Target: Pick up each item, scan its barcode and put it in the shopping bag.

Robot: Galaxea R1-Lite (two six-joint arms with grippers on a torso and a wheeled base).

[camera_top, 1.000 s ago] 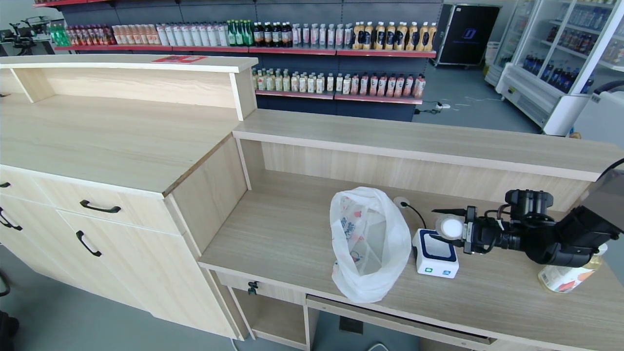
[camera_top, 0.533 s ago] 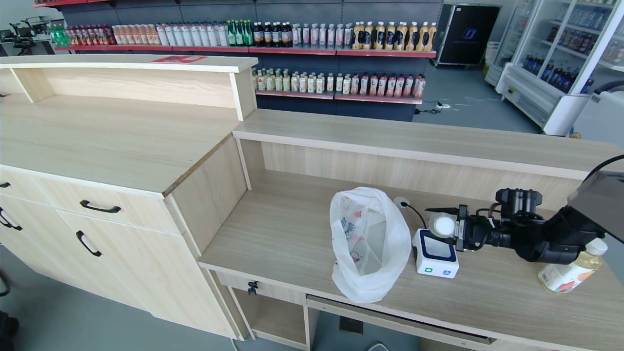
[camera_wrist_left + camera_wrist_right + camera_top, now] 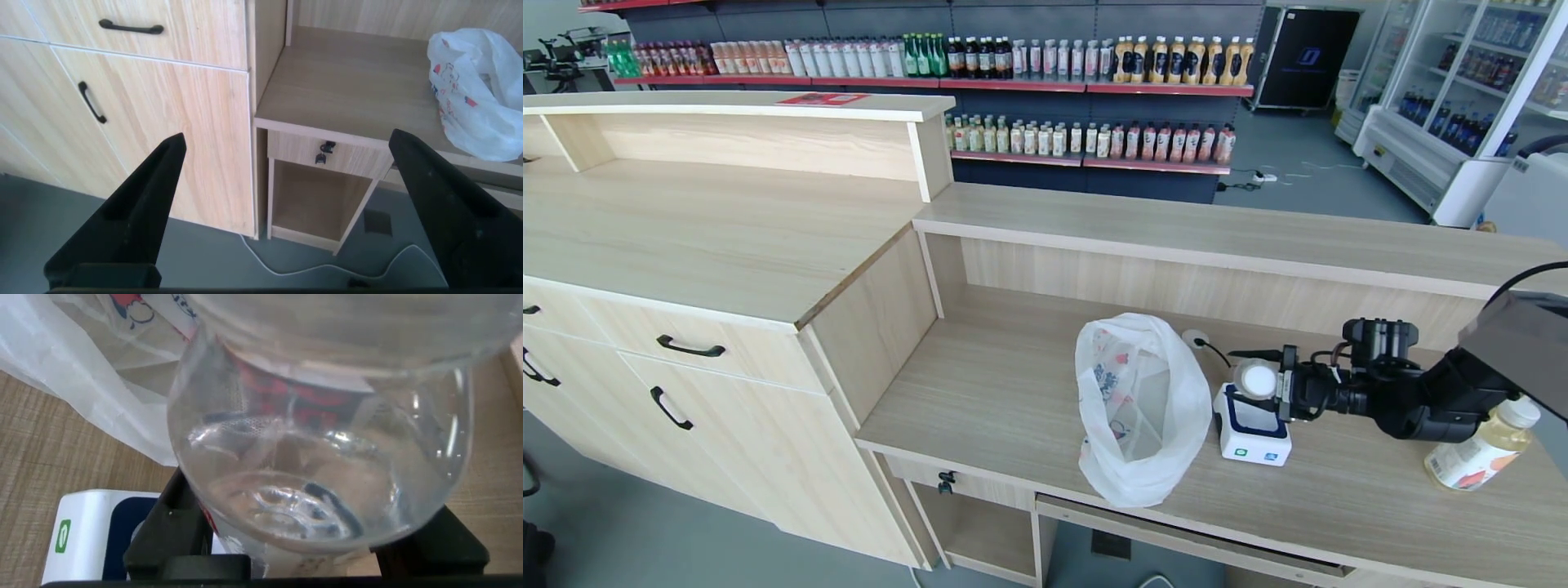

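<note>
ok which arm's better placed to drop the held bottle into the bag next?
Right. Its pincer grips the clear bottle above the scanner, close beside the shopping bag. The left pincer hangs open and empty, out by the cabinet doors.

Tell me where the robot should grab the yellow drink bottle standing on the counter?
Probably grip the bottle by its round body, below the white cap, coming in level from the front of the counter. It stands upright and round, clear of the back wall.
</note>
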